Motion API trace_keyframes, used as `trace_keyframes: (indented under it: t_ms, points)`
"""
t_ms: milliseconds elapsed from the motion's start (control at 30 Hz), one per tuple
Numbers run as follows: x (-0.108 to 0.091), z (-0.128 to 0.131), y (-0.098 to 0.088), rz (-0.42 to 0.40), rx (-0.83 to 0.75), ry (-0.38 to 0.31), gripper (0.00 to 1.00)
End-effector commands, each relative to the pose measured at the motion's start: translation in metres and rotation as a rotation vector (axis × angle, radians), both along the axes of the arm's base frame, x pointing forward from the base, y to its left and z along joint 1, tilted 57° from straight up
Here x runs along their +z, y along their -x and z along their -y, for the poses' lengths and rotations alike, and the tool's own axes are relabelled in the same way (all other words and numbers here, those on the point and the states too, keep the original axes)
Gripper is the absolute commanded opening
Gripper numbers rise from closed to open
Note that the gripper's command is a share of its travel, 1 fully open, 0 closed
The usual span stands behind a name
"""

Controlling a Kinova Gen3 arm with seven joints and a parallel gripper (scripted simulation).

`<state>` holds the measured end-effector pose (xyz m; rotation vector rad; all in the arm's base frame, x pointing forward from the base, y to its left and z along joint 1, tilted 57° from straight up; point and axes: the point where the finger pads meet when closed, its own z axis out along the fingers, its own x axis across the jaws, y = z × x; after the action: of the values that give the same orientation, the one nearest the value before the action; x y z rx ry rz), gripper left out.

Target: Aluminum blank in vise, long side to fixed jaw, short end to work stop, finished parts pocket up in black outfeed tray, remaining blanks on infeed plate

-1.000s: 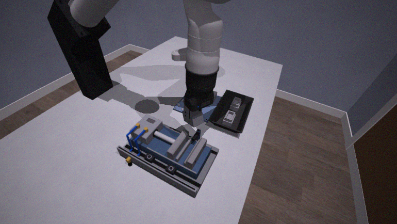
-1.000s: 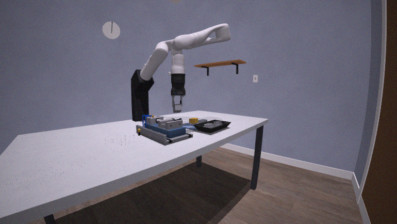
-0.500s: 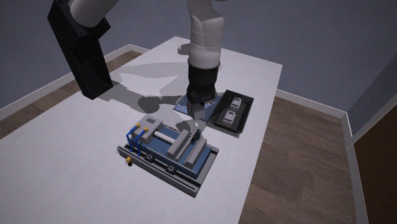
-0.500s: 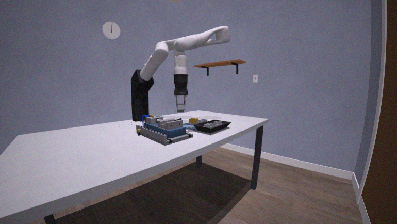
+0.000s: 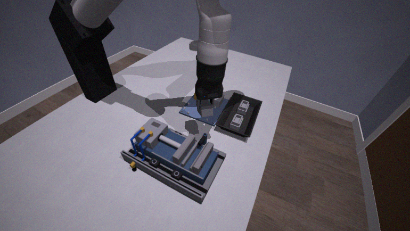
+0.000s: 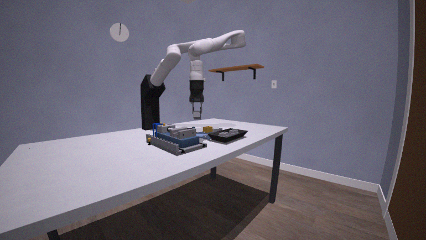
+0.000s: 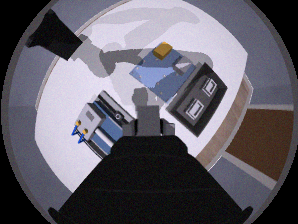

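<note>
My gripper (image 5: 205, 104) is shut on a gray block (image 5: 207, 110) and holds it in the air above the blue infeed plate. The block also shows in the exterior view (image 6: 196, 114) and the wrist view (image 7: 148, 120). I cannot tell whether its top has a pocket. The vise (image 5: 172, 155) stands open in front, with nothing visible between its jaws. The work stop (image 5: 202, 138) stands at its far side. A yellow brass blank (image 6: 207, 128) lies on the plate, next to another gray block (image 6: 216, 129). The black outfeed tray (image 5: 239, 114) holds two finished parts (image 5: 244, 105) (image 5: 236, 120), pockets up.
The arm's black base column (image 5: 81, 54) stands at the table's back left. The tray lies close to the table's right edge. A shelf (image 6: 236, 67) hangs on the wall behind.
</note>
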<state>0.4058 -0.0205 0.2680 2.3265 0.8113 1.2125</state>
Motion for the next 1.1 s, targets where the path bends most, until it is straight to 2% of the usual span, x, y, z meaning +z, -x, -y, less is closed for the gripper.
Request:
trace_keyframes:
  t_ms: [0, 1067]
  points:
    - [-0.002, -0.009, 0.0, 0.001, -0.024, -0.023, 0.0]
    - [-0.01, -0.065, -0.001, 0.012, -0.183, -0.265, 0.0]
